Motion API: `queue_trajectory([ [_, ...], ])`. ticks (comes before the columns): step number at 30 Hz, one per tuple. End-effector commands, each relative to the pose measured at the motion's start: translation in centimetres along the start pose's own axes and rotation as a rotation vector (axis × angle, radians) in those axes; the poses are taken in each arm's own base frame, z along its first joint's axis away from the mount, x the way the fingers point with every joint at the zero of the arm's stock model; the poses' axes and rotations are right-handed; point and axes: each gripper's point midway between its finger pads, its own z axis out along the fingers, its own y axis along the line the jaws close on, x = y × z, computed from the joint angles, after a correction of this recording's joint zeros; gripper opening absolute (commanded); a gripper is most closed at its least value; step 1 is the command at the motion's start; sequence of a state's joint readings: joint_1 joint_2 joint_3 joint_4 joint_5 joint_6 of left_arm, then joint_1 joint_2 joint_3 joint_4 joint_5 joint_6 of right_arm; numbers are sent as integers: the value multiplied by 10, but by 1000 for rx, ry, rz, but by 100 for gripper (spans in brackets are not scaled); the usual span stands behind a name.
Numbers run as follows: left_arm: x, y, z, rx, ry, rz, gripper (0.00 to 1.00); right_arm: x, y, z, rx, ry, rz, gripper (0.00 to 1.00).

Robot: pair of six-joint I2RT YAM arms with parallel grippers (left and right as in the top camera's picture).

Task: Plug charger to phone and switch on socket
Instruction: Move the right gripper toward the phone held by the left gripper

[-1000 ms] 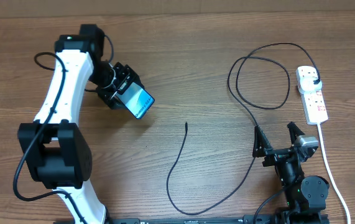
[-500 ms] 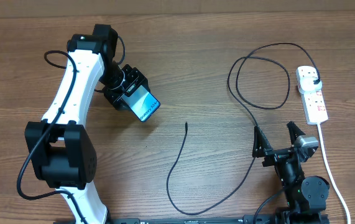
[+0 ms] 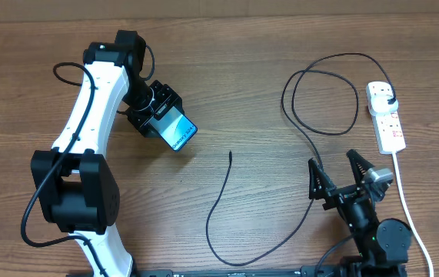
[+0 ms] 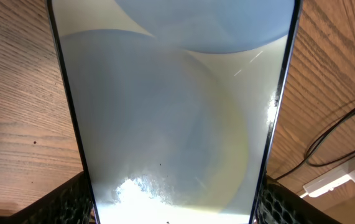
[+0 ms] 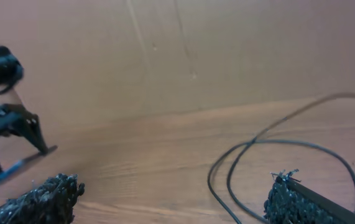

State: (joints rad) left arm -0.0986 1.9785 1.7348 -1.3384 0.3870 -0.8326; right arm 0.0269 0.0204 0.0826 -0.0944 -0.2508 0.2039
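My left gripper [image 3: 156, 117] is shut on the phone [image 3: 175, 129], holding it above the table left of centre; its lit pale screen fills the left wrist view [image 4: 171, 106]. The black charger cable [image 3: 221, 201] lies on the table, its free tip [image 3: 230, 153] right of the phone, looping at the back right [image 3: 319, 92] to a white charger plug [image 3: 389, 96] in the white socket strip [image 3: 387, 119]. My right gripper [image 3: 336, 171] is open and empty near the front right, over the cable [image 5: 276, 149].
The socket strip's white cord [image 3: 407, 208] runs toward the front edge right of my right arm. A cardboard wall [image 5: 196, 50] stands behind the table. The strip's end shows in the left wrist view [image 4: 345, 177].
My left arm carried the phone a little right and forward, then stopped. My right gripper shifted slightly left and tilted over the cable.
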Motion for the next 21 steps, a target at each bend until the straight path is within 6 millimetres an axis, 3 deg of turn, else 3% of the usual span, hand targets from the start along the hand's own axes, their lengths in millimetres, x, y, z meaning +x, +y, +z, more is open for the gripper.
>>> queue_trajectory([
  [1, 6, -4, -14, 29, -23, 2, 4, -33, 13, -5, -25, -39, -14, 100],
  [7, 6, -4, -14, 31, -20, 2, 4, -46, 20, 5, -41, 45, -41, 100],
  [12, 6, -4, -14, 30, -21, 2, 4, -49, 33, 25, -116, 170, -5, 100],
  [21, 6, -4, -14, 31, -20, -28, 4, -31, 57, 75, -317, 444, 206, 100],
])
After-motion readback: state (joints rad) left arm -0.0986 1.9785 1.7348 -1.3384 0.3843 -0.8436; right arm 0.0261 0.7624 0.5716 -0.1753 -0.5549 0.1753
